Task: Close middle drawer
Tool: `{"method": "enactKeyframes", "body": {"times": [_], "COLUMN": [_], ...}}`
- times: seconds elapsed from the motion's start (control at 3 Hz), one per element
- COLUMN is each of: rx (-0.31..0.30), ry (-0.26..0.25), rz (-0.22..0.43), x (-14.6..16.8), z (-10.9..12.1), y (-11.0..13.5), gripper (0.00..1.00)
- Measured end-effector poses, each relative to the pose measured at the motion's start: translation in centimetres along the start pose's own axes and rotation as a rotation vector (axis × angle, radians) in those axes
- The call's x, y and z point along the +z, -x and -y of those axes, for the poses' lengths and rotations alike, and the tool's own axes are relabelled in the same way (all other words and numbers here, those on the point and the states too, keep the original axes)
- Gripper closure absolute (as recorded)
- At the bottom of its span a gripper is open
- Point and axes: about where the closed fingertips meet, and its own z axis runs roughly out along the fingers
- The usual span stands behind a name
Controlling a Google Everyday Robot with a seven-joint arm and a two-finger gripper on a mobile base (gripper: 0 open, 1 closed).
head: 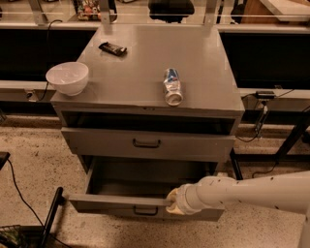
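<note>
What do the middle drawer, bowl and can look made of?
The middle drawer: likely grey painted sheet metal, matte. The bowl: smooth white, ceramic or plastic. The can: thin shiny metal, probably. The gripper sits at that drawer's front edge.

Premises: a robot test lab or workshop. Evidence:
- A grey metal cabinet (203,145) stands on a speckled hard floor (34,155).
- A loose cable (13,184) trails at left.
- Long benches (283,93) run along the rear.
- An office chair (170,8) sits beyond the tabletop's (135,58) back edge.
- A bowl (67,77) is at the front left corner and a can (172,86) near the front edge.
- A white robot arm (252,191) has its hand (173,202) at the front of the open middle drawer (121,204).
</note>
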Motion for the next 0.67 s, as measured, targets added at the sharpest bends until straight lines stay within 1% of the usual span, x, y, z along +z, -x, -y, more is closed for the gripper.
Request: {"method": "enactKeyframes", "body": {"times": [0.33, 0.67], "rx": [-0.007, -0.022], "ry": [-0.031, -0.063], "rz": [0.013, 0.043], "x": [0.9, 1.1], "z": [2.6, 4.9], "y": [0.7, 2.1], "gripper": [0.57, 0.39]}}
